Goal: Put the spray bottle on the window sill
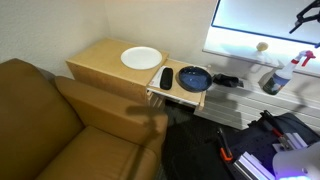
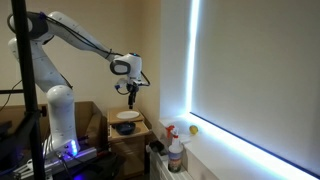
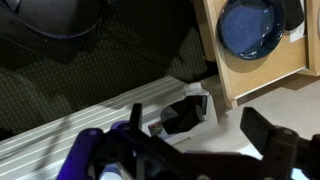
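The spray bottle (image 1: 277, 79) stands upright on the window sill (image 1: 238, 57), near a small ball (image 1: 262, 46). The hand (image 2: 131, 99) hangs above with its fingers spread wide, holding nothing. The wooden cabinet (image 1: 100, 58) alongside carries a white plate (image 1: 141, 57), a black object and a dark blue bowl (image 1: 194, 78). The wrist view looks obliquely down into the bowl.
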Motion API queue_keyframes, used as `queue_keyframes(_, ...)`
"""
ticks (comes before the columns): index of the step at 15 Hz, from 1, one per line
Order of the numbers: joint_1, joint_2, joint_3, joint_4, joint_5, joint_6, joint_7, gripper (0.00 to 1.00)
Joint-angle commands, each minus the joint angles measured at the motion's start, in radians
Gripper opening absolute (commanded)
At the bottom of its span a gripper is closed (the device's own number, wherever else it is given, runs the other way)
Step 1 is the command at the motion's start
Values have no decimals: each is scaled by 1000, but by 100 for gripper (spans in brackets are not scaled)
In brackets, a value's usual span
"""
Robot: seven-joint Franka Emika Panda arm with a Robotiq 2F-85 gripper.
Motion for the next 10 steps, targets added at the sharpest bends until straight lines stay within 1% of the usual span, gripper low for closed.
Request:
queue_keyframes(1,-60,88,39,12,-84,151,58,100)
queue_keyframes(5,-145,236,-59,106,-199,407,-6,100)
queue_keyframes(6,-167,288,-77,142,-223,446,-4,100)
queue_keyframes(7,-172,334,-101,186,-216,452,-14,100)
queue_keyframes(8,-157,375,-124,223,-158,430,-35,100)
queue_keyframes(9,-143,387,-143,245,-79,405,-35,100)
queue_keyframes(10,-163,304,-122,170,-153,426,-18,100)
